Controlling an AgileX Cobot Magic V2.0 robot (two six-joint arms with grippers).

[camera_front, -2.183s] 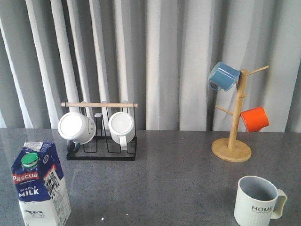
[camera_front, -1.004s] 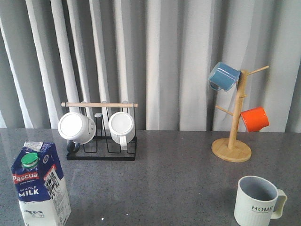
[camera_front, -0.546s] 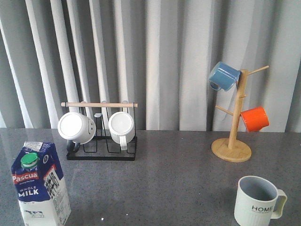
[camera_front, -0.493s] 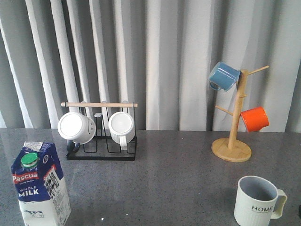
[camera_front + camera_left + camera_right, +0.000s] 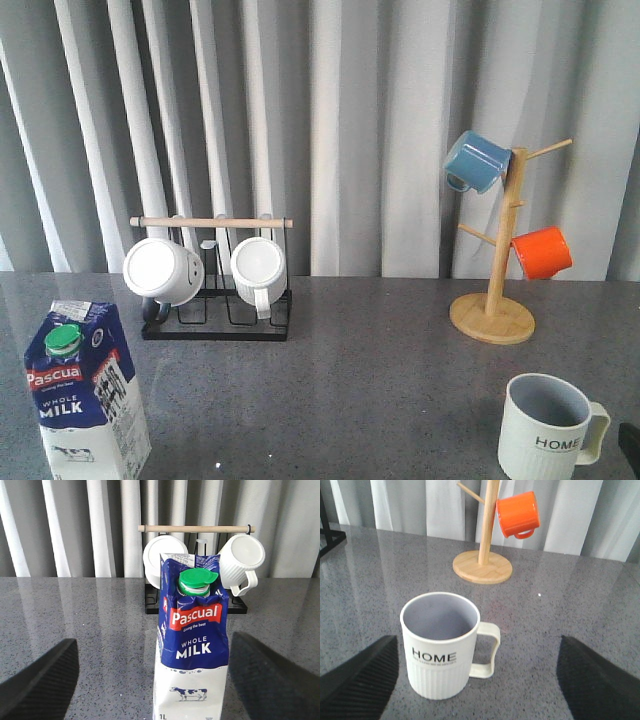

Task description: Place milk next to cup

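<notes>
Milk (image 5: pixel 87 389) is seen standing upright at the near left of the table (image 5: pixel 380 360), with its green cap and label turned toward the robot, while the cup (image 5: pixel 548 426) stands at the near right; the two are well apart, so the placing has not yet been done. In the left wrist view the carton (image 5: pixel 192 635) is right of centre between the two dark fingers (image 5: pixel 40 682) of the left gripper (image 5: pixel 155 680), which are spread wide and touch nothing; this line-up is judged to be set for a straight advance and a grasp on the carton's sides. In the right wrist view the cup (image 5: pixel 442 642) is likewise framed between the spread fingers of the right gripper (image 5: pixel 475 680), with nothing held. A rack (image 5: pixel 215 300) with two white mugs and a wooden tree (image 5: pixel 495 260) with a blue and an orange mug stand further back, away from the path between carton and cup.

Compared with the earlier front pictures, nothing on the table has been shifted. One change is noted: a small dark shape (image 5: pixel 630 448) has come into the lower right corner, probably part of the right arm, though this cannot be told for certain.
</notes>
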